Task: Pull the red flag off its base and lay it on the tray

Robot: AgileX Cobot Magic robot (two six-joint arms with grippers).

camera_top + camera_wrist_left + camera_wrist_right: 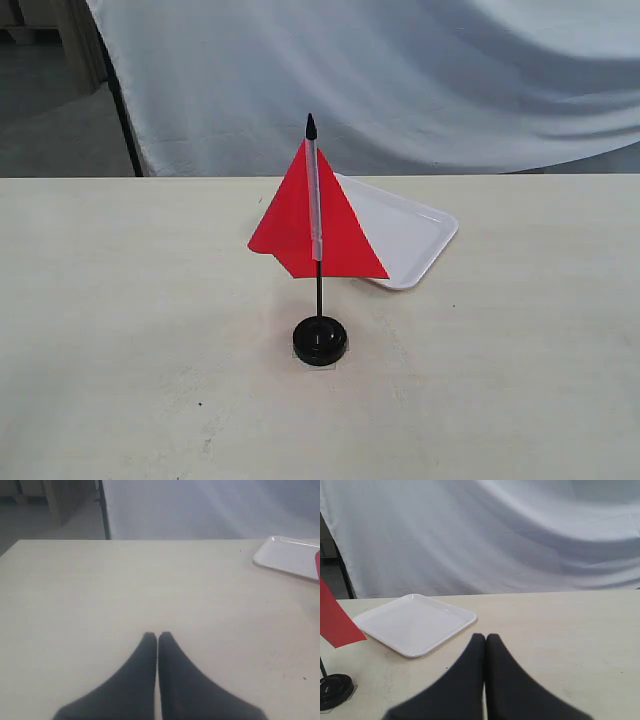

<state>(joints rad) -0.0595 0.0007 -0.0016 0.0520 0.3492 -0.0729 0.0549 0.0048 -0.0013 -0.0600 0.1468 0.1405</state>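
Observation:
The red flag (300, 225) stands upright on its thin black pole, plugged into the glossy black base (320, 342) at the middle of the table. Behind it, to the right, lies the white tray (405, 235), with nothing on it. Neither gripper shows in the exterior view. In the left wrist view my left gripper (157, 636) is shut and holds nothing, above bare table, with the tray (290, 557) and a sliver of red flag (317, 565) far off. My right gripper (485, 637) is shut on nothing, well short of the tray (415, 622); the flag (335, 620) and base (334, 689) sit at that frame's edge.
A pale wooden table (120, 330) carries everything. A white cloth backdrop (400, 70) hangs behind its far edge, with a dark stand post (125, 120) at the left.

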